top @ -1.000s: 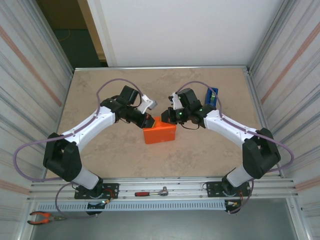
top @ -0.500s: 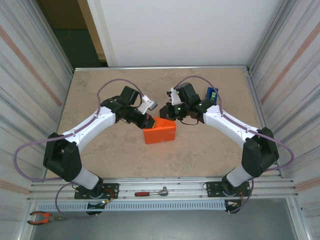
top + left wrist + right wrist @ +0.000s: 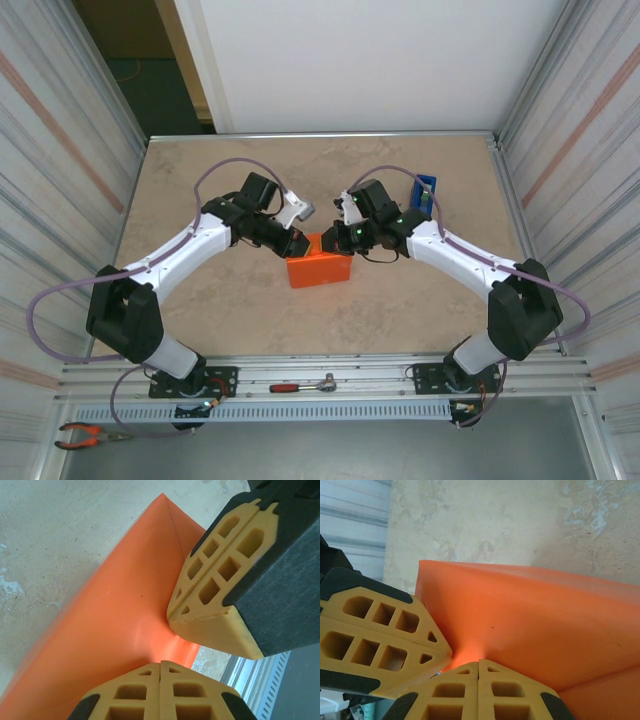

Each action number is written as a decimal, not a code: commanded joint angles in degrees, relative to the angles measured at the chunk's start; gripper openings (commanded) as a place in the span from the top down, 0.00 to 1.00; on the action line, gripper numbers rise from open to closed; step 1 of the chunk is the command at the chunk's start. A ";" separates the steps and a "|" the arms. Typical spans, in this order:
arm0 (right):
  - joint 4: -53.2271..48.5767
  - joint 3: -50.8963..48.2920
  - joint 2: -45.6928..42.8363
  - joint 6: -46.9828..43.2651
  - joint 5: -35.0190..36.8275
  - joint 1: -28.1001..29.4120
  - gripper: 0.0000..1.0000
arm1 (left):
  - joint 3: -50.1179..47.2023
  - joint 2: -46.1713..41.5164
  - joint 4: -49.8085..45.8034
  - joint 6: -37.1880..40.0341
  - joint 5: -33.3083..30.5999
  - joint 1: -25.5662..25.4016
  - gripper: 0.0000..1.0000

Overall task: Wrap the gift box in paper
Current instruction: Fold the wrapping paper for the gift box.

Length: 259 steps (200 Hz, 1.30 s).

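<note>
Left fingers and right fingers both closed, empty, tips close together on top of the orange box, mid desk.

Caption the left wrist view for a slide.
Left gripper and right gripper, both shut, tips close together at the top of the bright orange matte box on the mottled beige table.

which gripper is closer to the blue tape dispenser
The right gripper; the blue tape dispenser stands on its side of the orange box, the left gripper on the far side.
</note>
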 commanded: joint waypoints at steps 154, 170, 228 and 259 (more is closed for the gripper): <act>0.08 -1.05 -0.24 1.88 0.17 -0.07 1.00 | -2.52 -2.13 0.28 1.51 1.31 0.62 1.00; 0.39 0.30 -0.20 2.28 -0.94 -0.74 1.00 | -2.41 -1.80 -0.05 1.55 0.65 0.64 1.00; 0.08 7.61 -4.91 1.88 -4.38 -9.34 0.99 | -3.02 -0.92 -0.25 1.83 -1.40 0.62 1.00; -0.80 6.14 -8.98 0.57 -4.92 -18.61 0.88 | -3.49 -0.40 -0.14 1.74 -2.97 0.62 1.00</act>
